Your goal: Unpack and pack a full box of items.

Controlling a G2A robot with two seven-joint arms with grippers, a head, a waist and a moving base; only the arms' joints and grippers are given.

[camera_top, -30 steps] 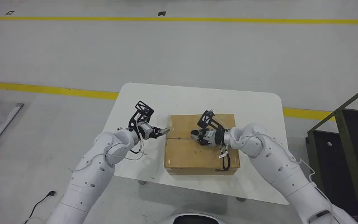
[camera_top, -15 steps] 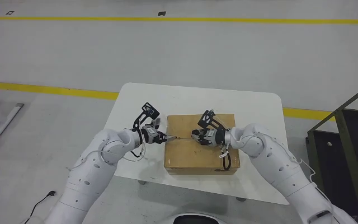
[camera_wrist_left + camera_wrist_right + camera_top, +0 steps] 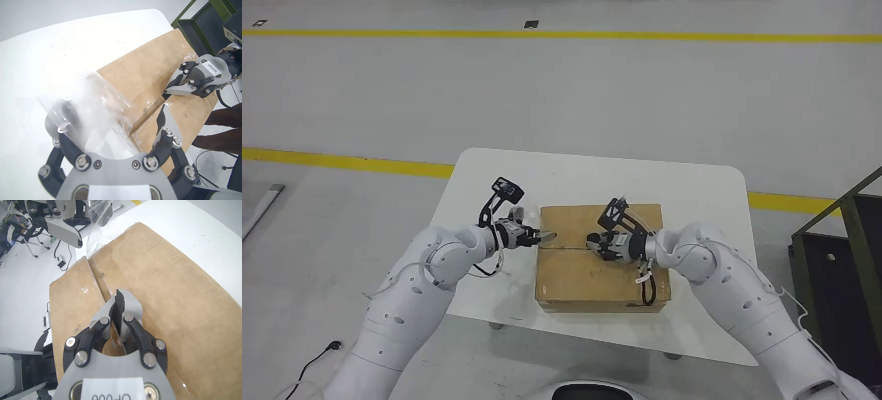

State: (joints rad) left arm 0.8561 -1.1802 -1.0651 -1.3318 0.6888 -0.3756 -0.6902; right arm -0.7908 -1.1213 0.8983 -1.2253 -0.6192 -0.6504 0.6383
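The closed box (image 3: 602, 272) sits on the table (image 3: 697, 190). The spread left gripper (image 3: 539, 237) has tape (image 3: 90, 106) clinging at the seam's left end. The right gripper (image 3: 118, 295), pressed together, rests mid-seam. Best to peel leftward steadily while bracing the box.

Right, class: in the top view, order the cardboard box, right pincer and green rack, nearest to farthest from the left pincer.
1. Cardboard box, its edge at the left pincer.
2. Right pincer, over the box's middle.
3. Green rack, far right.

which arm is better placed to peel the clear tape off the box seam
Left. The left tool is open at the box edge, loose tape draped on it; the right tool sits shut over the seam mid-box.
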